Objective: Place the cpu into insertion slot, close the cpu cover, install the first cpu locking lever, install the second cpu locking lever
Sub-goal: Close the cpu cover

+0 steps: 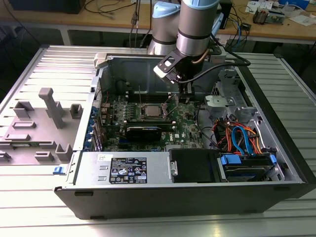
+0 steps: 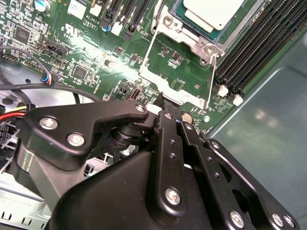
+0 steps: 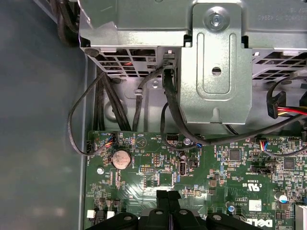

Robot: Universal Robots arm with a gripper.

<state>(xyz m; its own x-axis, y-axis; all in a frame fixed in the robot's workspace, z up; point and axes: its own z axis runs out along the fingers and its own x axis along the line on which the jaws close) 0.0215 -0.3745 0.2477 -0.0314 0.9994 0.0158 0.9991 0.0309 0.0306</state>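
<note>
The cpu (image 2: 211, 10), a flat square chip with a pale silvery top, sits in the insertion slot (image 2: 188, 34), while the gripper (image 3: 168, 195) pinches narrowly on the free edge of the opened, windowed cpu cover (image 2: 189, 98).

Robotics laboratory or electronics workshop. A robot arm (image 1: 197, 19) stands over an open desktop computer case (image 1: 276, 163) with its green motherboard (image 1: 187, 123) exposed, set on a ribbed aluminium tabletop (image 1: 29, 217). A grey moulded parts fixture (image 1: 49, 106) lies beside the case. Wooden workbenches (image 1: 276, 30) behind carry cables (image 1: 98, 7) and small electronics.
</note>
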